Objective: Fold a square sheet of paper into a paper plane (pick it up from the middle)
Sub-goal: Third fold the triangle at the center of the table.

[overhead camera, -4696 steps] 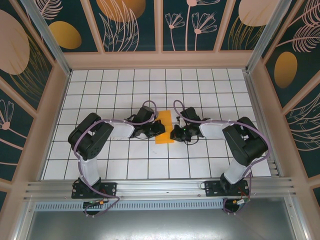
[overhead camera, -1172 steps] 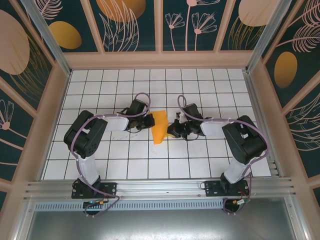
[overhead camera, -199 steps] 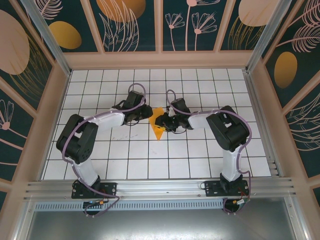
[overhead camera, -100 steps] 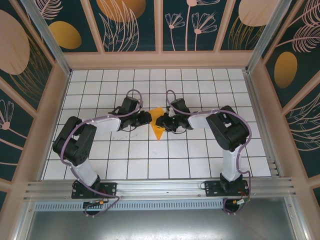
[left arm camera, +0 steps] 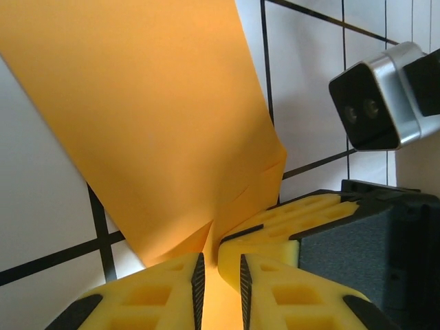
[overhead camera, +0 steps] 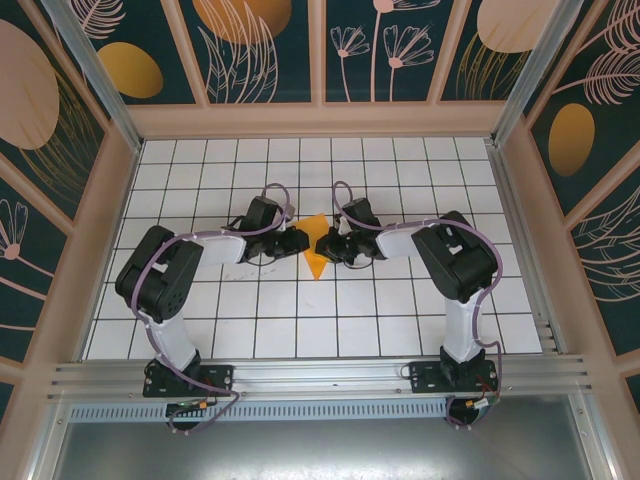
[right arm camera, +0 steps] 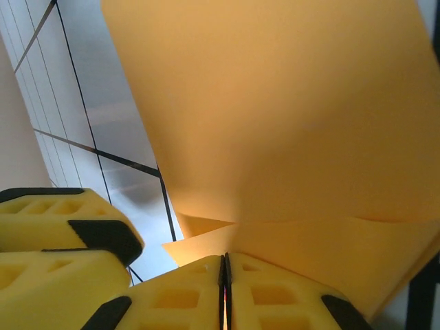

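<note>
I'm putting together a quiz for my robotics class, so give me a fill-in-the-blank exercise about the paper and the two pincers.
The folded paper is coloured ____. The right pincer is ____ on it. The left pincer has ____ fingers.
Missing words: orange, shut, yellow.

From high over the near edge, the top camera tilts down across the whole white grid-tiled bench (overhead camera: 300, 330) to the patterned back wall (overhead camera: 300, 50), a distant look. The left wrist camera stares along its yellow-fingered left end effector (left arm camera: 221, 275), pressed close to the bright-orange folded sheet of paper (left arm camera: 158, 124). The right wrist camera looks past the yellow-fingered right end effector (right arm camera: 225, 275), equally close, facing the opposite way. All three share that paper and nearby tiles. The left wrist view also catches a silver camera housing (left arm camera: 378, 96) opposite.
</note>
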